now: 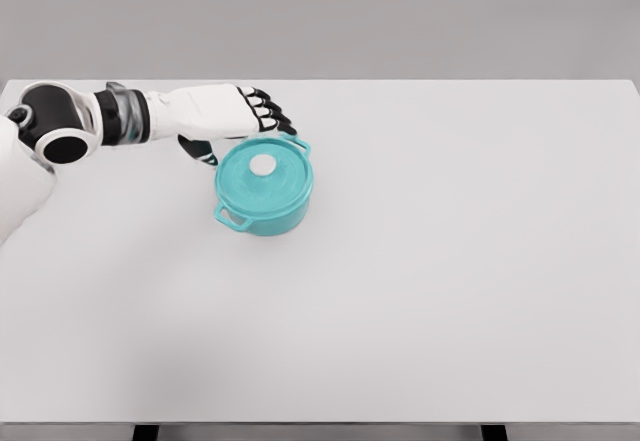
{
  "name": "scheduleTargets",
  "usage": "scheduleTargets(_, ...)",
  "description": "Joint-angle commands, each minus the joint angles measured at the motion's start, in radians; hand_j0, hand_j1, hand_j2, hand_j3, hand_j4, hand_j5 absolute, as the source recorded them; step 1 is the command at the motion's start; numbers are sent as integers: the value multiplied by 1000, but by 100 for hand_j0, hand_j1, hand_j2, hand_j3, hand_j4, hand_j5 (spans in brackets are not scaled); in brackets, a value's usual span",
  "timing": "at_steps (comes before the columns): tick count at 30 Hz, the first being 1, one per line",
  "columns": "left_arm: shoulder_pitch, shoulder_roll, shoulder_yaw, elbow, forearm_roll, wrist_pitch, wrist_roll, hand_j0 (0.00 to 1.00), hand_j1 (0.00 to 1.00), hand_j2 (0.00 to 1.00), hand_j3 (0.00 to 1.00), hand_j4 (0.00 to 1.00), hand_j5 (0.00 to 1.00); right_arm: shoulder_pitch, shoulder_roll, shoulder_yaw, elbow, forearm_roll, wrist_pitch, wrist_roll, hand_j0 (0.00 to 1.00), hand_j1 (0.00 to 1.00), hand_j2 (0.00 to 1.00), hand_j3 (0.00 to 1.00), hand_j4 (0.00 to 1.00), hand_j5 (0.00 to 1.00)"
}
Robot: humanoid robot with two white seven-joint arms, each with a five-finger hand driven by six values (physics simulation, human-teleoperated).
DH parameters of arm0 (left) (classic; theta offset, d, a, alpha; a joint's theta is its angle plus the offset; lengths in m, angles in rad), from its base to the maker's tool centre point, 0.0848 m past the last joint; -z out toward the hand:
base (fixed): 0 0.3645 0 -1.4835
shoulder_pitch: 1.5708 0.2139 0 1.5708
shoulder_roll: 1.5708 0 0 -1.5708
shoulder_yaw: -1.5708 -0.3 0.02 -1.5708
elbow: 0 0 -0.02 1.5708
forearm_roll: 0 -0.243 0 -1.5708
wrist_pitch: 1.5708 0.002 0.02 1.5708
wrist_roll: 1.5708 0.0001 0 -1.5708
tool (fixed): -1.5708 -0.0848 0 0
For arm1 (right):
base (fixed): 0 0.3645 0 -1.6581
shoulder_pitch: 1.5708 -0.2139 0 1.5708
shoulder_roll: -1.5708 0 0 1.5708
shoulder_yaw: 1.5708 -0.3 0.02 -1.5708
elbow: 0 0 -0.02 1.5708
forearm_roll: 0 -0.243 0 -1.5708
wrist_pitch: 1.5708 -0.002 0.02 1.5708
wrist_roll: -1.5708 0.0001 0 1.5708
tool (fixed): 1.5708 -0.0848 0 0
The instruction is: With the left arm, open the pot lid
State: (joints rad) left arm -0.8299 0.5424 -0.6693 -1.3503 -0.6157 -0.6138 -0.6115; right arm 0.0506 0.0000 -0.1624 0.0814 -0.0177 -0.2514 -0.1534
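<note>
You have one arm in view, the left arm (100, 116), coming in from the left edge and reaching across the back of the table (450, 291) toward the pot. Its hand (225, 116) sits just left of and behind the pot, at the pot's upper-left rim. The dark fingers (268, 111) are loosely curled but spread apart, with the thumb dropped below the palm; they grip nothing, and you cannot tell whether the fingertips touch the pot's rim.

Next to the right you have one teal pot (264, 186), standing upright on the table, left of the table's middle. It has two side handles, one toward the front left, one toward the back right. One lid (262, 174) sits closed on the pot, and one pale round knob (262, 165) marks the lid's centre.

You will find no readable writing on the pot.
</note>
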Motion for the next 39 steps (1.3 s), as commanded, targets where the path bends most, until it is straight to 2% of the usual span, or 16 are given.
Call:
scheduleTargets(1,0,-2,1,-29,27,3,1,100,100,100,100,100,100,0,0,0,0,-1,0,0,100,100,100,100,100,100)
scheduleTargets(3,3,13,-4,-113,73,3,1,100,100,100,100,100,100,0,0,0,0,-1,0,0,100,100,100,100,100,100)
scheduleTargets(4,3,47,-3,-135,93,3,1,100,100,100,100,100,100,0,0,0,0,-1,0,0,100,100,100,100,100,100)
scheduleTargets(8,-9,129,11,-170,163,3,1,100,100,100,100,100,100,0,0,0,0,-1,0,0,100,100,100,100,100,100)
scheduleTargets(16,8,129,-9,-223,180,3,1,100,100,100,100,100,100,0,0,0,0,-1,0,0,100,100,100,100,100,100)
scheduleTargets(18,9,128,-33,-236,180,3,1,100,100,100,100,100,100,0,0,0,0,-1,0,0,100,100,100,100,100,100)
scheduleTargets(22,9,128,-62,-236,172,3,1,100,100,100,100,100,100,0,0,0,0,-1,0,0,100,100,100,100,100,100)
scheduleTargets(32,38,125,-59,-220,120,3,1,100,100,100,100,100,100,0,0,0,0,-1,0,0,100,100,100,100,100,100)
scheduleTargets(39,28,122,-52,-164,90,3,1,100,100,100,100,100,100,0,0,0,0,-1,0,0,100,100,100,100,100,100)
